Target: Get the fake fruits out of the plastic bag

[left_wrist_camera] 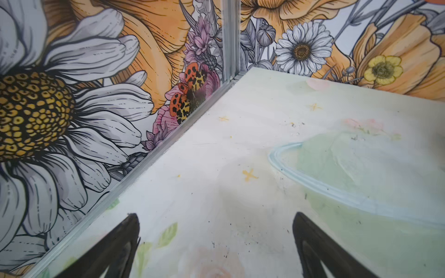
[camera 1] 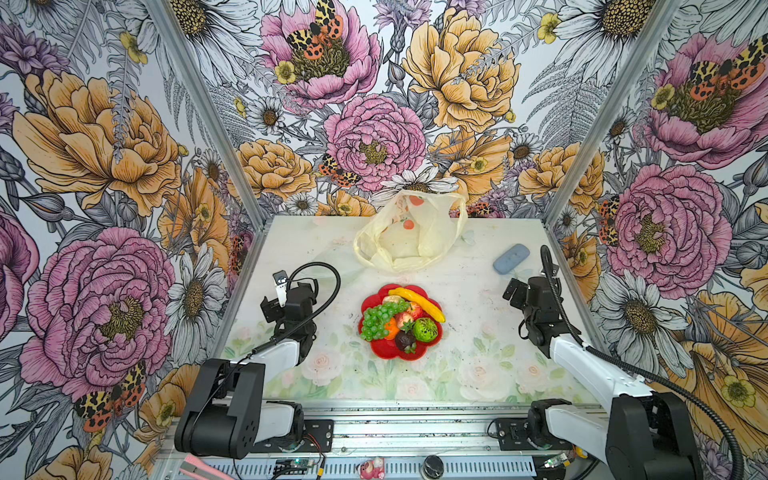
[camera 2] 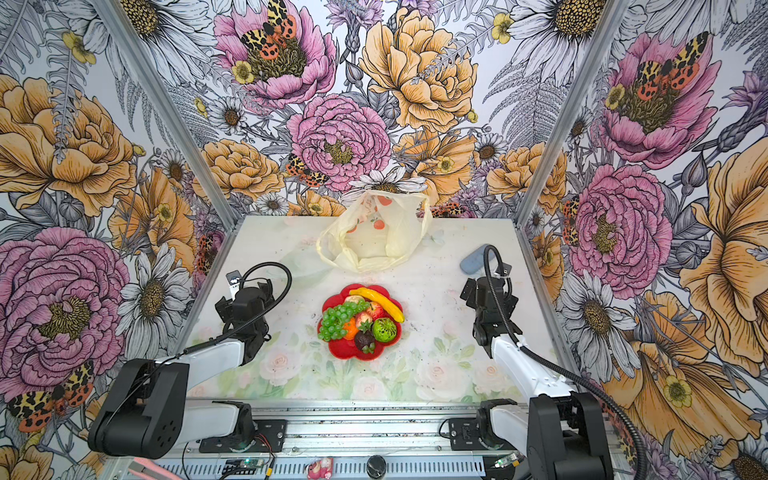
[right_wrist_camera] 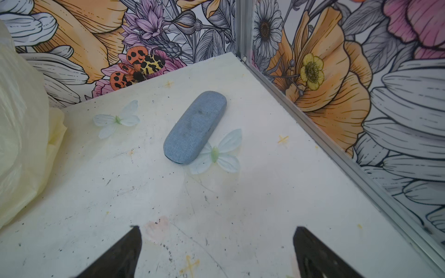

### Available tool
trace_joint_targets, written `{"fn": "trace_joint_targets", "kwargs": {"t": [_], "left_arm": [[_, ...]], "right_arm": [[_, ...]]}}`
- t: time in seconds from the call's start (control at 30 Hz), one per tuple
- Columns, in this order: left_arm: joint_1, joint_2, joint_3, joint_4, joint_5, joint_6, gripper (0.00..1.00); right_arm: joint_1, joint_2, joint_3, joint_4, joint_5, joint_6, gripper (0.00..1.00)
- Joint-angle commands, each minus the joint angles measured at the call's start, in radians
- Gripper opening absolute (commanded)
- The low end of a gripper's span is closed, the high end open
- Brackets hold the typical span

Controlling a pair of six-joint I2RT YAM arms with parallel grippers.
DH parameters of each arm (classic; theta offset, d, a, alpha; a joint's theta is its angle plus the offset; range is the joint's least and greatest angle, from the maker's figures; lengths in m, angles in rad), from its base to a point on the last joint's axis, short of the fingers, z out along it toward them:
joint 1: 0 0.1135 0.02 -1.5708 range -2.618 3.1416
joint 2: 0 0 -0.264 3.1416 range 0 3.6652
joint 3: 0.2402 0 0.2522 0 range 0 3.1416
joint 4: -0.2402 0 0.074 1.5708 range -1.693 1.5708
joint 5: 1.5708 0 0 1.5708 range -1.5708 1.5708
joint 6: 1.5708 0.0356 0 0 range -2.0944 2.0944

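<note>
While clear of the plastic bag (camera 1: pixel 432 237), left fingers (left_wrist_camera: pixel 115 250) and right fingers (right_wrist_camera: pixel 317 255) wide apart, both empty.

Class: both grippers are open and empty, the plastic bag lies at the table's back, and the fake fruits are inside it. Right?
No. Both top views show the fake fruits piled on the red plate in front of the plastic bag, not inside it. The left gripper and right gripper are indeed open and empty.
</note>
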Motion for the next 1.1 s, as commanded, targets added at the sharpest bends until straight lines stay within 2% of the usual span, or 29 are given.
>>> {"fn": "trace_joint_targets", "kwargs": {"t": [0.0,0.07,0.13,0.17,0.2,0.27,0.3,0.4,0.47,0.5,0.57,0.6,0.63,0.77,1.07], "left_arm": [[0.041,0.026,0.005,0.221,0.189,0.063,0.99],[0.078,0.075,0.003,0.287,0.285,0.060,0.99],[0.106,0.162,-0.005,0.404,0.320,0.047,0.99],[0.114,0.169,0.010,0.361,0.378,0.050,0.99],[0.113,0.174,0.029,0.324,0.386,0.052,0.99],[0.114,0.226,0.015,0.408,0.424,0.069,0.99],[0.114,0.240,0.008,0.442,0.457,0.080,0.99],[0.114,0.235,0.011,0.425,0.458,0.076,0.99],[0.114,0.229,0.014,0.408,0.458,0.077,0.99],[0.113,0.234,0.011,0.422,0.457,0.077,0.99],[0.112,0.231,0.012,0.416,0.457,0.077,0.99],[0.113,0.235,0.010,0.427,0.457,0.077,0.98],[0.112,0.235,0.011,0.425,0.457,0.078,0.99],[0.112,0.234,0.011,0.423,0.455,0.078,0.98],[0.112,0.234,0.010,0.425,0.454,0.078,0.99]], "right_arm": [[-0.009,0.045,-0.047,0.159,0.075,-0.151,1.00],[-0.010,0.095,-0.118,0.341,0.047,-0.182,1.00],[-0.013,0.125,-0.113,0.386,0.001,-0.235,0.99],[-0.014,0.140,-0.132,0.466,-0.026,-0.271,0.99],[-0.018,0.152,-0.143,0.522,-0.046,-0.285,0.99],[-0.040,0.180,-0.165,0.627,-0.120,-0.308,1.00],[-0.055,0.188,-0.156,0.621,-0.167,-0.303,1.00],[-0.069,0.195,-0.181,0.683,-0.276,-0.296,1.00],[-0.073,0.251,-0.250,0.874,-0.322,-0.295,1.00],[-0.072,0.299,-0.260,0.938,-0.303,-0.291,0.99],[-0.072,0.371,-0.221,0.931,-0.236,-0.269,1.00],[-0.069,0.400,-0.185,0.911,-0.193,-0.259,1.00],[-0.065,0.381,-0.143,0.791,-0.137,-0.231,0.99],[-0.057,0.395,-0.152,0.835,-0.115,-0.247,1.00],[-0.055,0.391,-0.145,0.812,-0.114,-0.247,1.00]]}}
